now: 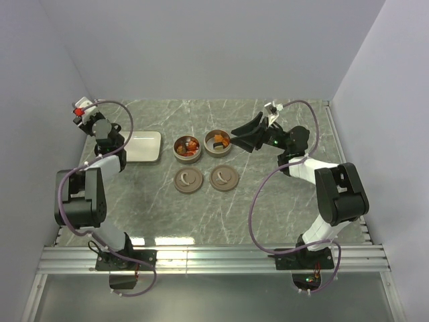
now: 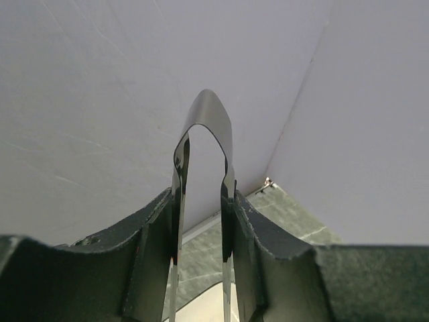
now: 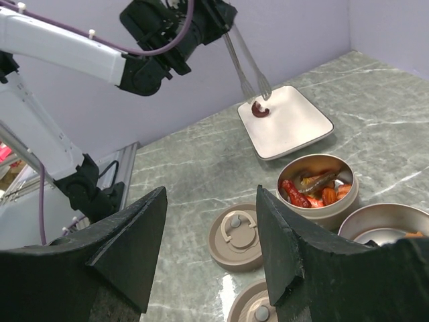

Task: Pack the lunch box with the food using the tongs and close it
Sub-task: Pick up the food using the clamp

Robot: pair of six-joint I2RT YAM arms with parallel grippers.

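Squeezing tongs [image 2: 208, 127]: left gripper [image 2: 201, 221] part-closed; tips on red-brown piece [image 3: 260, 109] at plate [image 3: 295, 127]; right gripper [image 3: 211, 235] open.

Left fingers [image 2: 271, 245] clamped on tongs [image 2: 212, 114]; right fingers [image 3: 131, 245] apart, empty.

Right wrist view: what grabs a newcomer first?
The tongs, clamped in the left gripper, touch a red-brown piece on the white plate at the top of the view. Below it, two open tins hold food, their lids lying beside them.
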